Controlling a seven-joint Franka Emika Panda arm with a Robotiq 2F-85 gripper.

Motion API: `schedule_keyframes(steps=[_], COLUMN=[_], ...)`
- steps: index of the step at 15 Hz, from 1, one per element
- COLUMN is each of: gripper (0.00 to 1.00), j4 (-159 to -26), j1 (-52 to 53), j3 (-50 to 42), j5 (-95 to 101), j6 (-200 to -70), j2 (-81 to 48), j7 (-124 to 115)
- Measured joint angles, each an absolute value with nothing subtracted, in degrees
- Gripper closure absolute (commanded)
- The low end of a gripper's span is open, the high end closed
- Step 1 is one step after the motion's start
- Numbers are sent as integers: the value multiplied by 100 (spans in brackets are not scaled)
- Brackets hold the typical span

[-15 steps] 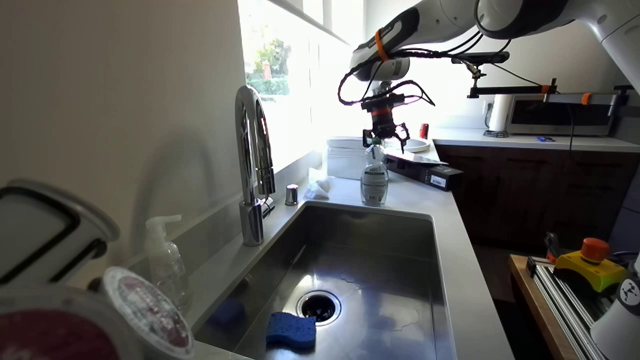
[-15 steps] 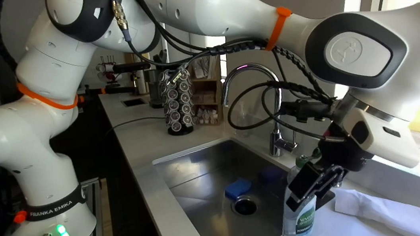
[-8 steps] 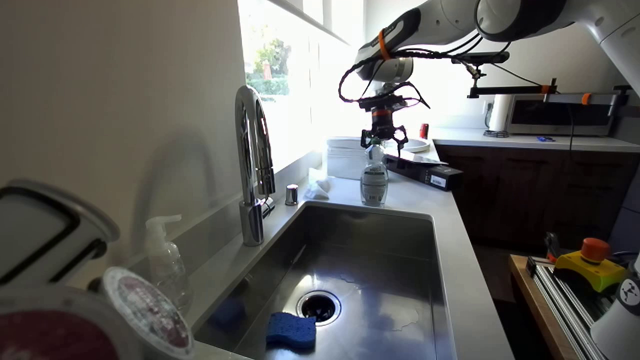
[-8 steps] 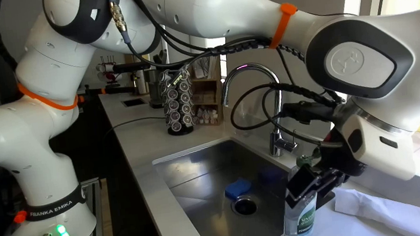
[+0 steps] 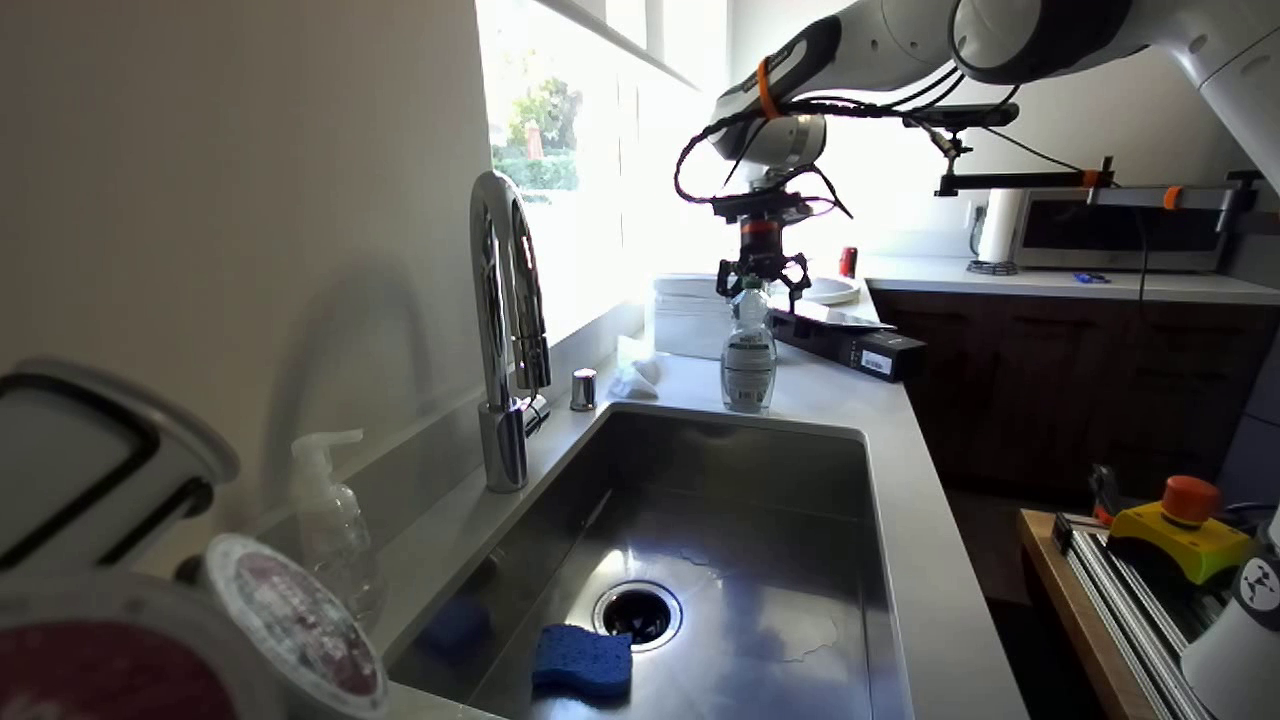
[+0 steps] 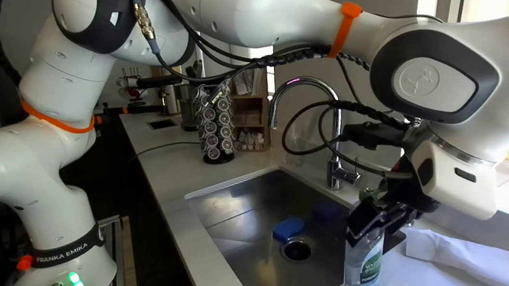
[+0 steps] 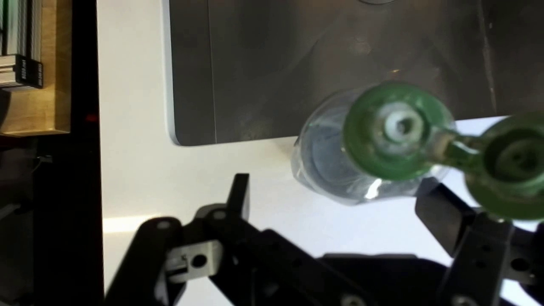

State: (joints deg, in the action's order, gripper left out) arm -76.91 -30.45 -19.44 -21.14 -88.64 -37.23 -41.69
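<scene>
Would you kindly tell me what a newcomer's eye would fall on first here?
Most likely the white robot arm, arched over the counter in both exterior views, its open gripper near the clear bottle. Then comes the bottle's green cap, flipped open and large in the wrist view. The blue sponge also stands out, in the sink beside the drain.

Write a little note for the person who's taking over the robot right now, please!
Gripper: open, holding nothing, up by the top of the bottle. One finger looks close to it; I can't tell if they touch.
Bottle: standing upright on the counter, right by the sink's edge. Its green cap is flipped open.
Blue sponge: in the sink, beside the drain.
Done: the gripper is at the bottle.
Left: no grip on it yet. In the wrist view the bottle sits nearer one finger, so lining up more evenly before closing is probably wise.
</scene>
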Motion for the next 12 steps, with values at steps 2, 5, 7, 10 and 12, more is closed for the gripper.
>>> schedule_keyframes(steps=[2, 5, 7, 10, 12], gripper=[0, 0, 0, 0, 0], j4=[-7698, -7700, -7700, -7700, -7700], j1=[-3044, -3044, -3044, -3044, -3044], j3=[-1925, -1908, -1891, -1852, -1822], j5=[-2117, -2123, -2126, -2142, -2158], j6=[-8863, -8863, -8858, -8840, -8821], j2=[-3725, -3731, -3734, -3736, -3736], j7=[-4186, -4229, -4249, -4270, -4277])
